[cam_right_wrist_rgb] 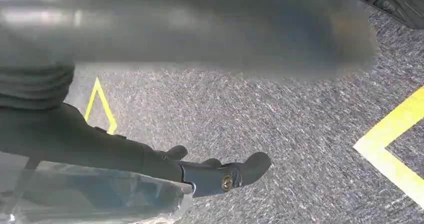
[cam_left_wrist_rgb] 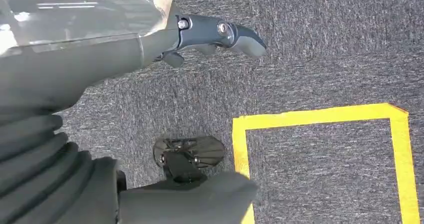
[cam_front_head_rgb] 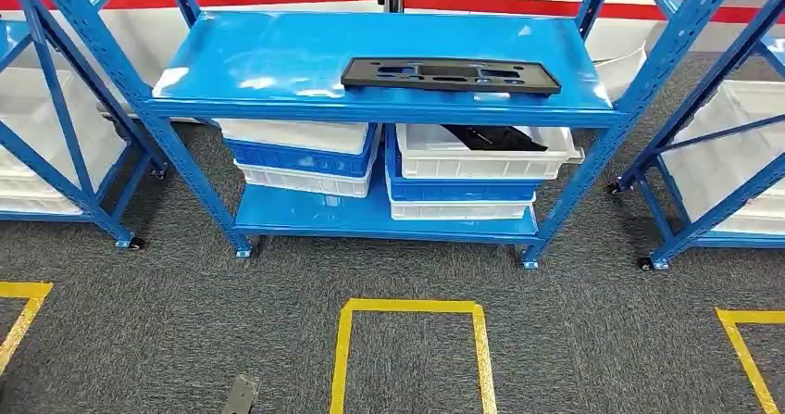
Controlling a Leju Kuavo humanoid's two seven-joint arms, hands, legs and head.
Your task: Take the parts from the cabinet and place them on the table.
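Blue cabinet (cam_front_head_rgb: 389,108), two shelves: one flat black part (cam_front_head_rgb: 451,74) is laid on the top shelf, right of centre and near the front edge; one further dark part (cam_front_head_rgb: 493,137) is seen inside the upper white bin (cam_front_head_rgb: 481,159) on the lower shelf. Two bin stacks are counted below: left stack (cam_front_head_rgb: 301,159), three bins; right stack, three bins. Similar blue racks (cam_front_head_rgb: 56,145) are seen at both sides, one each. Yellow floor squares (cam_front_head_rgb: 412,354) on grey carpet: three, all partial. Left hand (cam_left_wrist_rgb: 215,36) hangs over the carpet, fingers apart and holding nothing; right hand (cam_right_wrist_rgb: 220,176) likewise hangs low, fingers loosely extended and unclamped. No desk is seen in these views. Risks judged: the thin, long part may tip or slip if gripped off-centre; it may be pushed backward on the slick shelf by a shallow reach; the binned part is overhung by the top shelf, so an arm may strike the shelf edge.
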